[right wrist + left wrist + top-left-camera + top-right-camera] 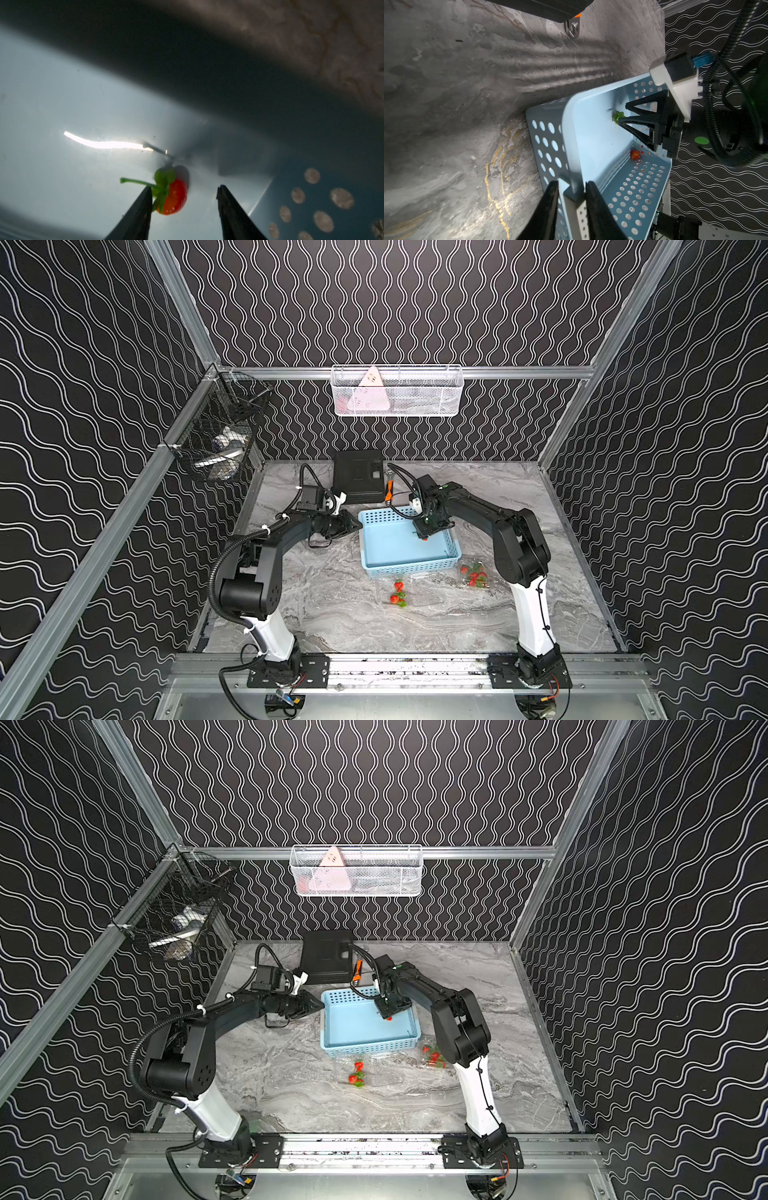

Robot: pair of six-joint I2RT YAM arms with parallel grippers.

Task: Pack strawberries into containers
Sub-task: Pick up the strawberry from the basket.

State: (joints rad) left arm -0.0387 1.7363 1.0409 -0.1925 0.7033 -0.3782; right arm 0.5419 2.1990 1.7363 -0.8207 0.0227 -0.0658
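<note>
My left gripper [571, 188] is shut on the rim of the light blue perforated basket [388, 568], at its left corner [353, 526]. Inside the basket my right gripper [184, 192] points down, open. A red strawberry [174, 198] with a green stem lies on the basket floor between its jaws, touching one finger [143, 203] and clear of the other. In both top views, a clear container [476, 574] [434, 1056] right of the basket holds several strawberries. Three more strawberries [398, 595] [356, 1073] lie in front of the basket, where faint clear plastic shows.
A black box [359, 477] stands at the back of the marble table, with an orange-handled tool [389, 489] beside it. A white mesh basket [397, 391] hangs on the back wall and a black wire basket [220, 439] on the left rail.
</note>
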